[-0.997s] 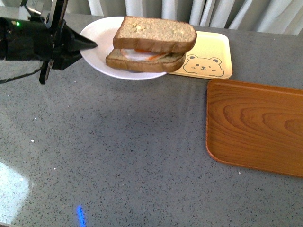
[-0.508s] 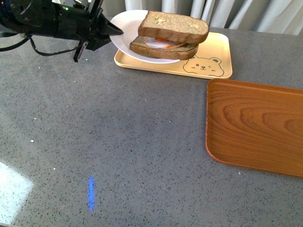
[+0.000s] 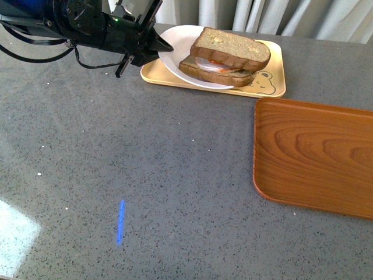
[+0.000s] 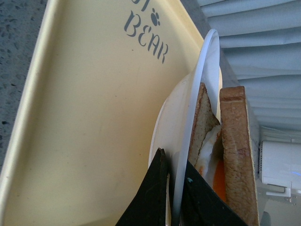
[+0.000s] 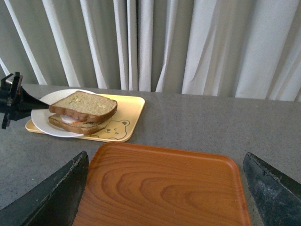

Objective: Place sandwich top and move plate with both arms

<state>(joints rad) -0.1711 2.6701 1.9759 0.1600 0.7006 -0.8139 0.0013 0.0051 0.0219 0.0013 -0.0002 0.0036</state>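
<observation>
Our left arm (image 3: 81, 26) is a bulky black cylindrical body, with a blue patch (image 3: 26, 4) at its rear end and a small green light (image 3: 115, 19) glowing on top. Thin black cables (image 3: 36, 60) loop out from it. A slim black bar (image 3: 124, 65) crosses it just behind the left claw (image 3: 166, 45), which tapers to a dark point. Seen close, the left claw's fingers (image 4: 148, 202) are smooth matte black wedges. The right claw (image 5: 164, 157) has two black fingers (image 5: 54, 200) with rough, grainy surfaces and greyish worn edges.
</observation>
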